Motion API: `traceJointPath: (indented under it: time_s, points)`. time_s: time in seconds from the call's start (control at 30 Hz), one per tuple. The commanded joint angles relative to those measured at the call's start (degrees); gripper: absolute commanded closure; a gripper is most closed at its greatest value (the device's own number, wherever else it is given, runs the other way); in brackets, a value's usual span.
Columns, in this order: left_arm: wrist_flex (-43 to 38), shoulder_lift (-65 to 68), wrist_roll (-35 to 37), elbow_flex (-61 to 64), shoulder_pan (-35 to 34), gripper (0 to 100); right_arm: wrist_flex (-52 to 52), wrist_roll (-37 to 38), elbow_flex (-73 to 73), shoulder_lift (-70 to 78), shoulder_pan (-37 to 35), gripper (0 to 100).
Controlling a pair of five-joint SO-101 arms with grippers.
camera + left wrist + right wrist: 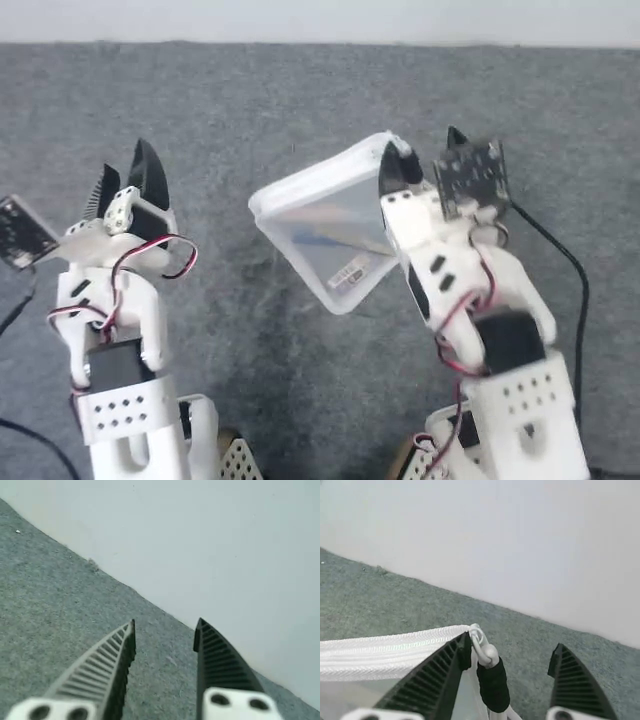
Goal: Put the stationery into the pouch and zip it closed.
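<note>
- Evidently the pouch, a clear one with a white zip band along one edge, sits between the two arms on the grey tabletop, turned corner-on and nearer the right arm. Whether it lies flat or is tipped up at that corner I cannot tell.
- Faint coloured shapes show through its wall, so I judge the stationery is already inside.
- At the pouch's zip corner sits the right claw, jaws spread apart. The zip pull, with its black tab, hangs between them, touching one jaw and well clear of the other, so it is released rather than gripped.
- That placement makes sense for zipping: the pull is what has to be drawn. In the right wrist view the zip band looks joined all the way up to the slider, so the closing seems done or nearly so.
- Well apart from the pouch, the left claw is raised off the tabletop with its jaws parted and nothing between them. It points toward the pale wall and looks parked out of the way.
- Open tabletop lies beyond the pouch up to the wall, and also between the pouch and the left arm, so either arm has room to draw back.
- One tight spot is the pull against the right jaw; drawing away on that side could snag the tab and drag the pouch.
</note>
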Motion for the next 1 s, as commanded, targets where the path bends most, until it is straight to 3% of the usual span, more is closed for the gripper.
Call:
traceJointPath:
  time_s: [0.0,0.2,0.4,0.67,0.97]
  points:
    - [-1.85,-0.97,0.62,-3.38,-0.09,82,2.33,3.16,2.29,-4.88,-1.36,73.9]
    - [-1.58,-0.97,0.62,-3.03,-0.09,82,7.34,11.96,-3.69,-8.40,-4.70,72.6]
    - [-1.67,-0.97,0.62,-2.33,-0.09,82,16.40,11.87,-8.88,-2.33,-6.55,60.5]
    - [-1.76,-0.97,0.62,-2.07,-0.09,82,17.01,11.69,-10.90,6.99,-8.40,61.1]
    - [-1.85,-0.97,0.62,-1.10,0.26,82,17.01,6.15,-14.24,17.98,-14.11,61.1]
